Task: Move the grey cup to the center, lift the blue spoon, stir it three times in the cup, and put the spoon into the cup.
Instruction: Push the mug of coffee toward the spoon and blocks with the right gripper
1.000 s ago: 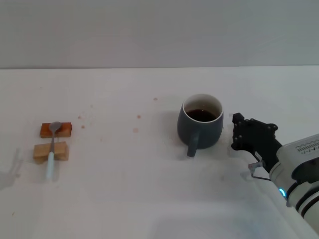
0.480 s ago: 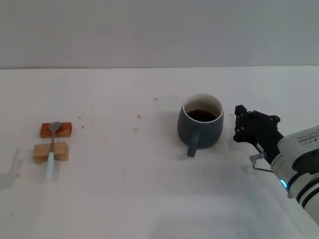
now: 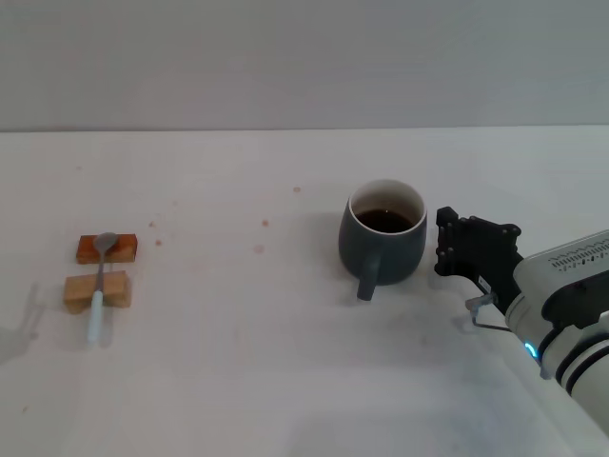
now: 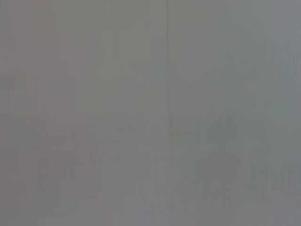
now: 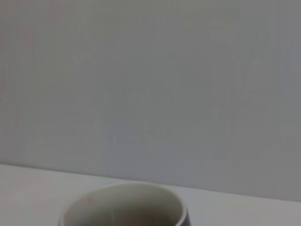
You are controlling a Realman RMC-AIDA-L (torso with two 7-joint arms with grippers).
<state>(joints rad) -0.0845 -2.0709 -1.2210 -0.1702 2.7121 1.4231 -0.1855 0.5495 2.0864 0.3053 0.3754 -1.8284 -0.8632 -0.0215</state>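
Observation:
The grey cup [image 3: 383,249] stands on the white table right of centre, dark liquid inside, its handle turned toward me. Its white rim [image 5: 124,207] fills the lower edge of the right wrist view. My right gripper [image 3: 442,243] hovers just right of the cup, level with its wall and a small gap away, shut and holding nothing. Far to the left, the blue spoon [image 3: 99,286] lies across two wooden blocks, bowl on the far one. My left gripper is out of view; the left wrist view shows only a grey wall.
Two small wooden blocks [image 3: 127,249] [image 3: 119,288] carry the spoon near the table's left edge. A few small reddish specks dot the table [image 3: 238,314] between the spoon and the cup. A grey wall rises behind the table's back edge.
My right gripper drifted slightly right, then came back left and now sits closer to the cup. Cup and spoon have not moved.

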